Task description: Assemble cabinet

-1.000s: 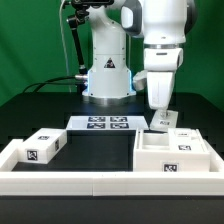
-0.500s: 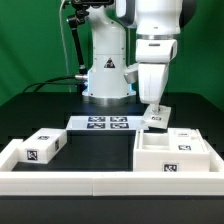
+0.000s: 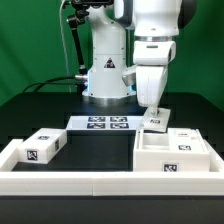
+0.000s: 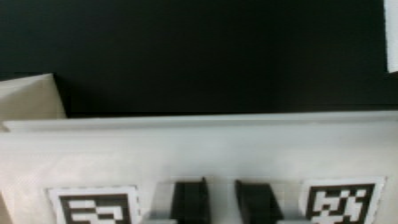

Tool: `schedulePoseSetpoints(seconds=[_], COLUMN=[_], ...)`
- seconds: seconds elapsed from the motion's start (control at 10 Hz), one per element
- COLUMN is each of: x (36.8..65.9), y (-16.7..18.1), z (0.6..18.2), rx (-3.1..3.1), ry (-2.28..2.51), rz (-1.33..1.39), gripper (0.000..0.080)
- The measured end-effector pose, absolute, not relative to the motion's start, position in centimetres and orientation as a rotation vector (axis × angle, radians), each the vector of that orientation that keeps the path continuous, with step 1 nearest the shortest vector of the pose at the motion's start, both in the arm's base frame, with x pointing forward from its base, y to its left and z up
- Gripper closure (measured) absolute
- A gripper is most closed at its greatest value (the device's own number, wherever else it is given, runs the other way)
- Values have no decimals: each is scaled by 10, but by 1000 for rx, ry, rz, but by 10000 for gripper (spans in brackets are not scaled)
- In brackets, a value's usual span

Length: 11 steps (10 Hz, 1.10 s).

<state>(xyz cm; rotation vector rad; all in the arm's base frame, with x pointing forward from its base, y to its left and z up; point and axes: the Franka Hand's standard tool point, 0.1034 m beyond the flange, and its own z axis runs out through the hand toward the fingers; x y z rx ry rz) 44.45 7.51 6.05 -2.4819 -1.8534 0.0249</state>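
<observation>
My gripper [image 3: 154, 108] hangs right of the table's middle, shut on a small white cabinet panel [image 3: 153, 119] with a black-and-white tag, held just above the table. In the wrist view the two dark fingers [image 4: 187, 200] close on a thin strip of the white panel [image 4: 196, 150], between its two tags. A white open box-shaped cabinet body [image 3: 168, 155] lies in front of the gripper at the exterior view's right. A blocky white part [image 3: 42, 146] with tags lies at the front left. Another tagged white piece [image 3: 187, 136] sits at the right end of the cabinet body.
The marker board [image 3: 103, 123] lies flat before the white robot base [image 3: 107, 78]. A low white wall [image 3: 95, 182] runs along the front edge. Black table surface [image 3: 95, 148] lies between the left part and the cabinet body.
The gripper with the panel has risen and shifted toward the exterior view's left since one second ago. It has hardly moved in the last half second.
</observation>
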Motion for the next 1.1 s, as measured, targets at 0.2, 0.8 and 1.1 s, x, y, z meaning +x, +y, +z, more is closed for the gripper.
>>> schedulePoseSetpoints(seconds=[0.2, 0.8, 1.1], x=[451, 464, 465], y=[77, 72, 64], z=[58, 57, 57], rx=[-2481, -2460, -2372], ry=[-1849, -1879, -1989], rz=[21, 0, -5], gripper=[730, 729, 729])
